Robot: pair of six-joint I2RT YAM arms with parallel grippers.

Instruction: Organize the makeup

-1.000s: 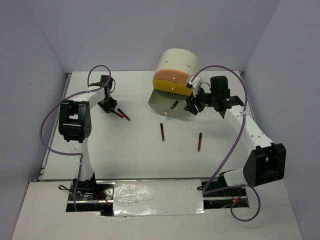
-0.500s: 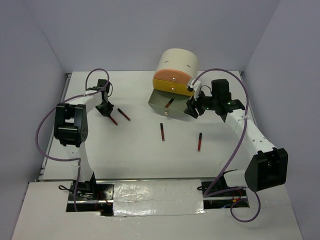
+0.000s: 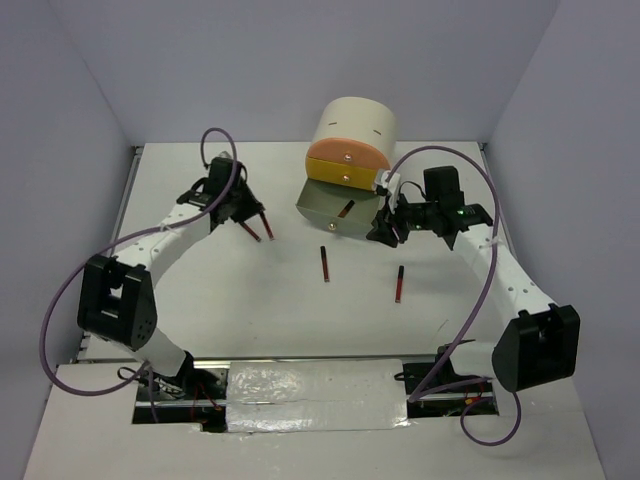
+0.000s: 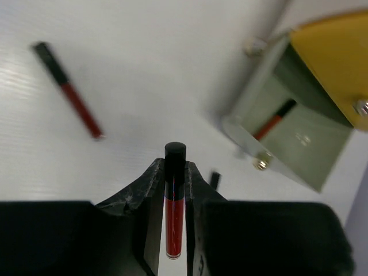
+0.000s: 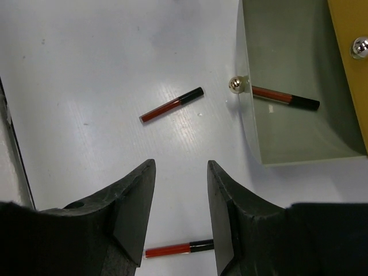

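Note:
My left gripper is shut on a dark-red stick with a black cap; in the top view it is at the left-middle of the table. Another red stick lies on the table beyond it. The bottom drawer of the cream cylinder is pulled open and holds one stick, which also shows in the right wrist view. My right gripper is open and empty, just right of the drawer. Two sticks lie on the mid table.
The orange and yellow drawers above the open one are closed. The grey open drawer has a small metal knob on its front. Side walls close the table left and right.
My left arm has swung right, toward the drawer, with a red stick gripped and lifted. My right gripper has shifted slightly down beside the drawer, still open.

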